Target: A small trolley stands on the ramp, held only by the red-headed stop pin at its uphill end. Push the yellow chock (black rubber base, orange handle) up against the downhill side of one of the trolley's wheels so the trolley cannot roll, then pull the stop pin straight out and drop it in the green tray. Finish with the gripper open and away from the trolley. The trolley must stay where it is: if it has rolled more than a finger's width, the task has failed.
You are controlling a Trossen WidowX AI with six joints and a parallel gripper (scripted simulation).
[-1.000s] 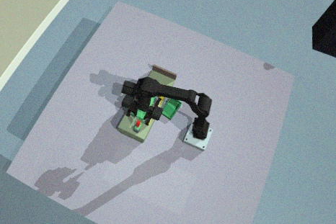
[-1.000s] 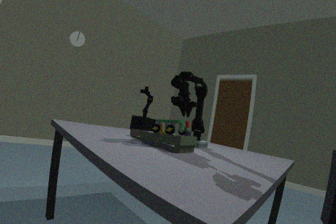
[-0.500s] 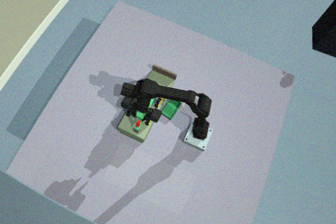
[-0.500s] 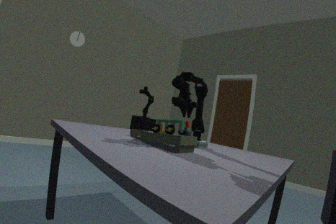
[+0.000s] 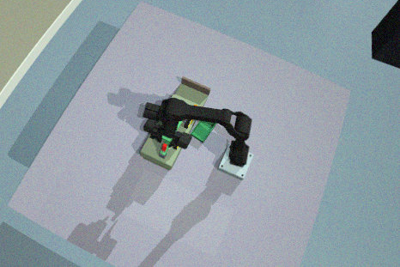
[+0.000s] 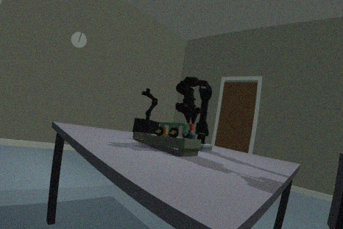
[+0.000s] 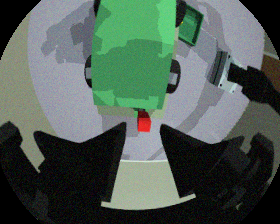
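Above the ramp's [image 5: 157, 158] [image 6: 189, 147] uphill end hangs the gripper [image 5: 168, 135] [image 6: 191, 121] [image 7: 143, 127], its fingers parted with nothing between them, near the red-headed stop pin [image 5: 164, 148] [image 6: 191, 127] [image 7: 144, 122]. On the ramp, the pin stands at the uphill end, just beside the green trolley [image 6: 173, 124] [image 7: 133, 55]. Beside the ramp lies the green tray [image 5: 203, 130] [image 7: 192, 25]. Beyond the ramp, on the tray's side, the arm's pale base plate [image 5: 242, 175] [image 7: 227, 87] rests on the table [image 5: 275, 138] [image 6: 147, 170] [image 7: 56, 100].
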